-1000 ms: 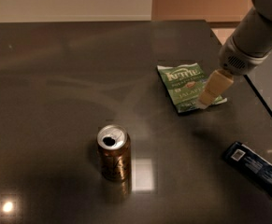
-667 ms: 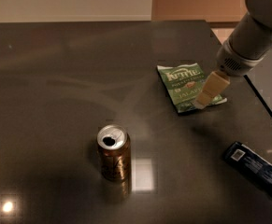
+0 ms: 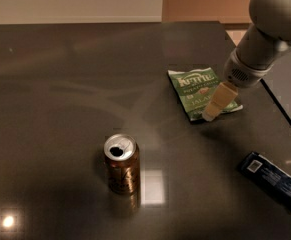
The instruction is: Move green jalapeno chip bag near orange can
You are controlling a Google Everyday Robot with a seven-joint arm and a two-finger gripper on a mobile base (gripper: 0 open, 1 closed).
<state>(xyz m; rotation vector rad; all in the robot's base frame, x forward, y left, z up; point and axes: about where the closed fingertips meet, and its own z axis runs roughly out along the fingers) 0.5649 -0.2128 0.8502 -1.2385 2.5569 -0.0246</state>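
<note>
The green jalapeno chip bag (image 3: 197, 90) lies flat on the dark table (image 3: 60, 84), right of centre, with white "Kettle" lettering facing up. The orange can (image 3: 121, 164) stands upright at the lower middle, silver top with a dark drinking hole. My gripper (image 3: 211, 110) comes down from the upper right on a pale grey arm (image 3: 265, 34). Its beige tip rests over the bag's lower right edge.
A dark blue flat packet (image 3: 272, 181) lies at the lower right. The table's right edge (image 3: 280, 109) runs diagonally just past the bag. Bright light glare (image 3: 152, 186) reflects on the tabletop beside the can.
The arm has shifted slightly down and to the left. The gripper tip stays at the bag's lower right edge. The bag, the can and the blue packet have not moved.
</note>
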